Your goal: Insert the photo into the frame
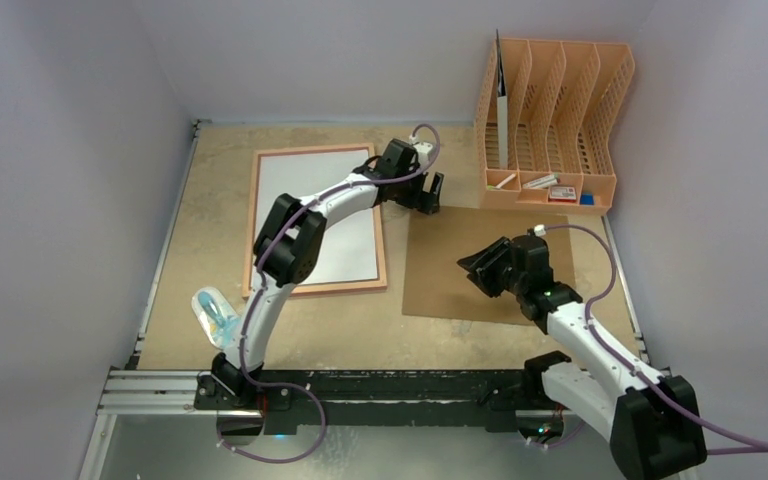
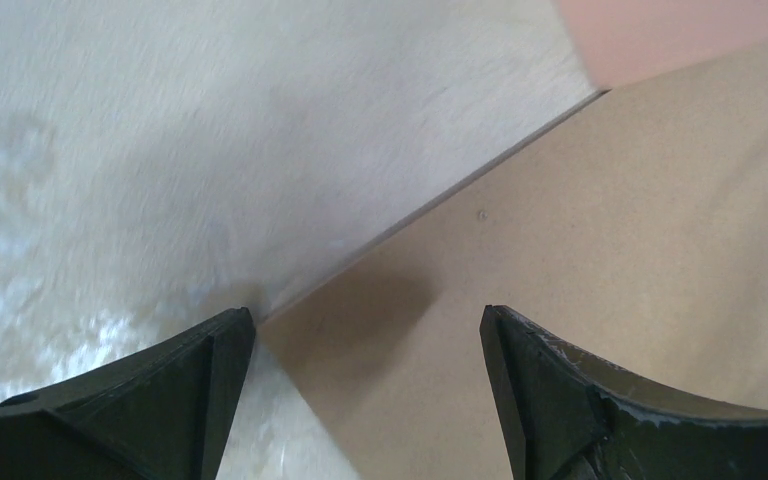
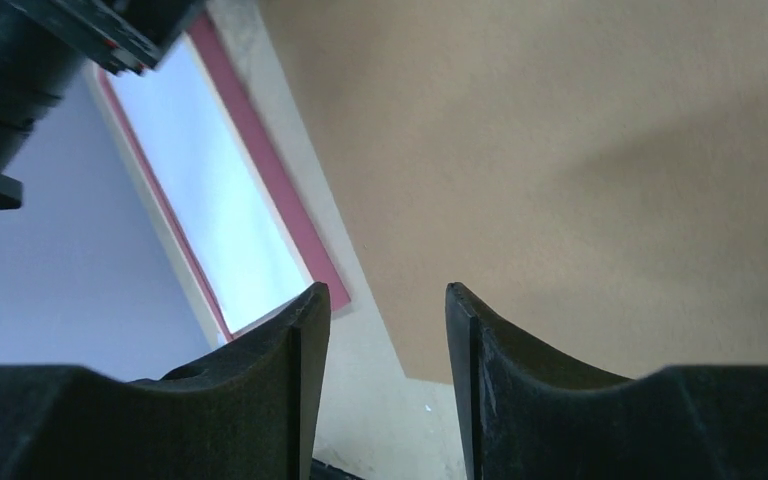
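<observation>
With the left gripper spread wide astride the far left corner of the hardboard backing sheet and the right gripper part-spread, empty, above it, the thin board may be shoved, not lifted, and the frame, laid flat toward the left edge of the worktop, knocked askew.

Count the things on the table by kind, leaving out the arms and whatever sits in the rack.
Frame: 1
Photo, white side up: 1
Brown backing board: 1
Orange file rack: 1
Clear plastic item: 1
Total: 5
</observation>
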Controlling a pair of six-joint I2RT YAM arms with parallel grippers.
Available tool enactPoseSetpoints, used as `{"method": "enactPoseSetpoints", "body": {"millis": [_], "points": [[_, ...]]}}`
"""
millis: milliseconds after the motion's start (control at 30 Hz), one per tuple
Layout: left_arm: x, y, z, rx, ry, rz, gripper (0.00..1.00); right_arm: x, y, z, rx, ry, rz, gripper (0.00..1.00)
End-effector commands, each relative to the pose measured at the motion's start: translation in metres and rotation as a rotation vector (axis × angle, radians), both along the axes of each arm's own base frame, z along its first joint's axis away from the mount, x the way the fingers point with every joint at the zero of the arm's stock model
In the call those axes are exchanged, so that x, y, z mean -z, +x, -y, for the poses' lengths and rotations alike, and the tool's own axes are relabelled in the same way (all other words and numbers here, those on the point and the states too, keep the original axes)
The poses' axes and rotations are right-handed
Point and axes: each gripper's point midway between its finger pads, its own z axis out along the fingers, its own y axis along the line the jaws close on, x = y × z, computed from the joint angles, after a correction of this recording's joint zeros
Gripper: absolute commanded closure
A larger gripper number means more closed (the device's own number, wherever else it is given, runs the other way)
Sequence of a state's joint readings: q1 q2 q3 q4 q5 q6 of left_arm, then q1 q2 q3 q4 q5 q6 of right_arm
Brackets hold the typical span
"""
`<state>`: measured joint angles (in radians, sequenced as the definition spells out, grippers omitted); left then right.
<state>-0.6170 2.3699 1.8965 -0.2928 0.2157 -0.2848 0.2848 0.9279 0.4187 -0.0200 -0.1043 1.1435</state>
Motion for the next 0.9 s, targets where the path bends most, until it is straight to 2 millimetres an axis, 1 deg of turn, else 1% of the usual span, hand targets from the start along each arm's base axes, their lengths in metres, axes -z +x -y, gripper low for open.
{"method": "enactPoseSetpoints", "body": {"millis": [0, 100, 300, 367, 500, 567, 633, 733, 867], "points": [[-0.017, 0.011, 0.029, 0.207, -0.076, 0.118, 0.11, 0.018, -0.016, 0.008, 0.124, 0.013, -0.145, 0.50], [-0.008, 0.004, 0.032, 0.289, -0.074, 0.104, 0.11, 0.025, -0.021, 0.008, 0.124, 0.006, -0.177, 0.48], [0.010, -0.013, 0.027, 0.390, -0.081, 0.040, 0.11, 0.042, -0.032, 0.011, 0.120, -0.029, -0.269, 0.42], [0.013, -0.020, 0.027, 0.415, -0.096, 0.012, 0.11, 0.048, -0.034, 0.011, 0.119, -0.038, -0.293, 0.39], [0.019, -0.035, 0.024, 0.482, -0.106, -0.042, 0.13, 0.059, -0.039, 0.007, 0.102, -0.029, -0.341, 0.38], [0.022, -0.041, 0.021, 0.496, -0.105, -0.064, 0.14, 0.065, -0.048, 0.008, 0.105, -0.033, -0.386, 0.37], [0.026, -0.042, 0.018, 0.494, -0.088, -0.071, 0.14, 0.068, -0.057, 0.009, 0.111, -0.033, -0.411, 0.37], [0.029, -0.043, 0.014, 0.495, -0.074, -0.078, 0.15, 0.064, -0.065, 0.011, 0.107, -0.033, -0.410, 0.36], [0.029, -0.046, 0.012, 0.503, -0.073, -0.086, 0.15, 0.064, -0.077, 0.004, 0.051, 0.005, -0.421, 0.36]]}}
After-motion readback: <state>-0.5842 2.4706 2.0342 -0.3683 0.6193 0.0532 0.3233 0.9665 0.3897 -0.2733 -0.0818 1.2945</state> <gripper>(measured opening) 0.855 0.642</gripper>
